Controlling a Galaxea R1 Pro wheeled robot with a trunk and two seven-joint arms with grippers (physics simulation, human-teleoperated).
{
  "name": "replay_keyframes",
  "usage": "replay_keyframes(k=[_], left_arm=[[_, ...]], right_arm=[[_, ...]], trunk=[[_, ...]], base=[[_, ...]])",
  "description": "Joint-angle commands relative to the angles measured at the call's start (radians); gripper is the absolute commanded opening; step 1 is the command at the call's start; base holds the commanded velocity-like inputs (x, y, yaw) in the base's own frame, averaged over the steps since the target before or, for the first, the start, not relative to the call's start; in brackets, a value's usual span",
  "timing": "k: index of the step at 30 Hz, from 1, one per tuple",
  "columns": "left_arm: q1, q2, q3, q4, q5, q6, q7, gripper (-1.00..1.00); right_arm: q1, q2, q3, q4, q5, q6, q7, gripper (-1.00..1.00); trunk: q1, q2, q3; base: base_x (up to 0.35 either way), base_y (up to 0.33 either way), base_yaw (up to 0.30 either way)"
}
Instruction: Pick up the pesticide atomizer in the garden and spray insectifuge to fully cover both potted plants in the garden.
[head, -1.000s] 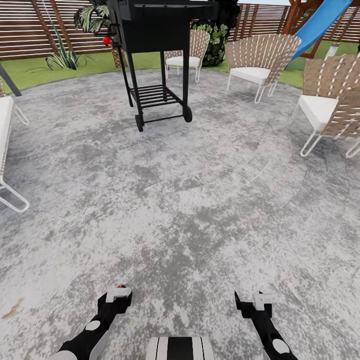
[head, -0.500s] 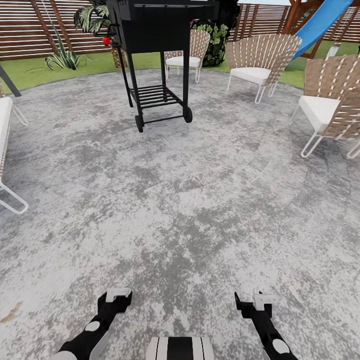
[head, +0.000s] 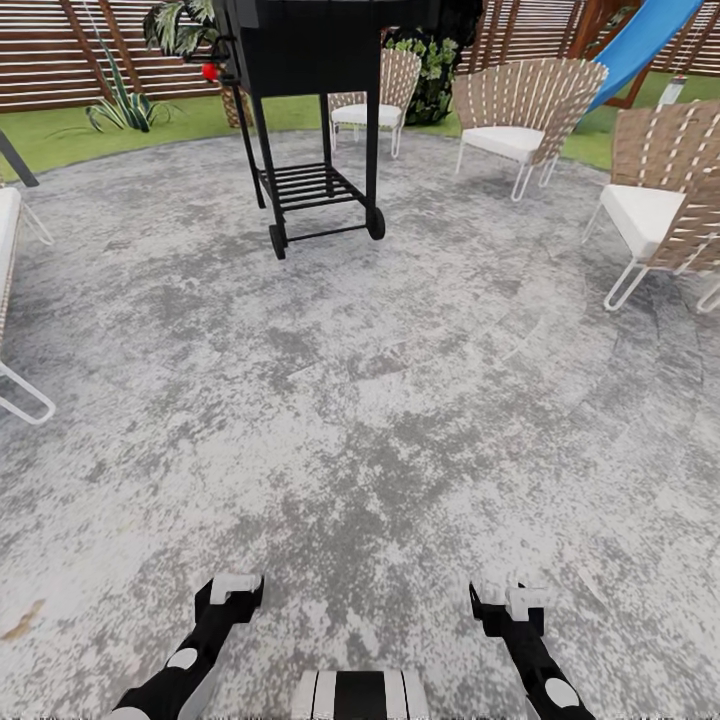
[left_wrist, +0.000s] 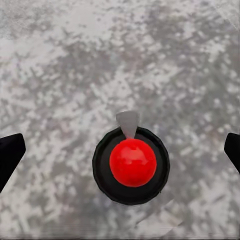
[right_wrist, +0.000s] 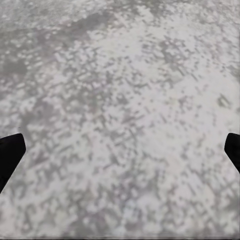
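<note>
Ahead on the patio (head: 400, 400) a black grill cart (head: 315, 100) stands; both pincers spread.

Grill cart (head: 315, 120) ahead on patio (head: 360, 400); chairs (head: 525, 115) right, potted plant (head: 118, 105) far left on lawn before fence (head: 60, 50)

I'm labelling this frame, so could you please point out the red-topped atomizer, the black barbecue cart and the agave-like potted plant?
Red-topped dark pesticide atomizer (left_wrist: 132, 162): left wrist view, red top.
Black barbecue cart (head: 310, 45): head view, body.
Agave-like green potted plant (head: 122, 108): head view, leaves.
</note>
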Motion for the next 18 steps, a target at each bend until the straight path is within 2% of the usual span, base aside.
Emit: replay_keyframes(k=[1, 9, 13, 18], left_arm=[[0.000, 0.000, 0.002, 0.001, -0.001, -0.004, 0.000, 1.00], [0.000, 0.000, 0.002, 0.001, -0.001, -0.004, -0.002, 1.00], [0.000, -0.001, 0.002, 0.001, -0.001, -0.004, -0.002, 1.00], [0.000, -0.002, 0.002, 0.001, -0.001, -0.004, -0.002, 1.00]], right_arm=[[0.000, 0.000, 0.000, 0.001, 0.000, -0.003, 0.000, 1.00], [0.000, 0.000, 0.000, 0.000, 0.000, -0.003, 0.000, 1.00], [0.000, 0.000, -0.001, 0.000, 0.000, -0.003, 0.000, 1.00], [0.000, 0.000, -0.002, 0.000, 0.000, -0.003, 0.000, 1.00]], trunk=[[0.000, 0.000, -0.006], [0.001, -0.001, -0.015], [0.002, -0.002, -0.032], [0.002, -0.002, -0.036]], base=[[0.000, 0.000, 0.000], [0.000, 0.000, 0.000], [0.000, 0.000, 0.000], [0.000, 0.000, 0.000]])
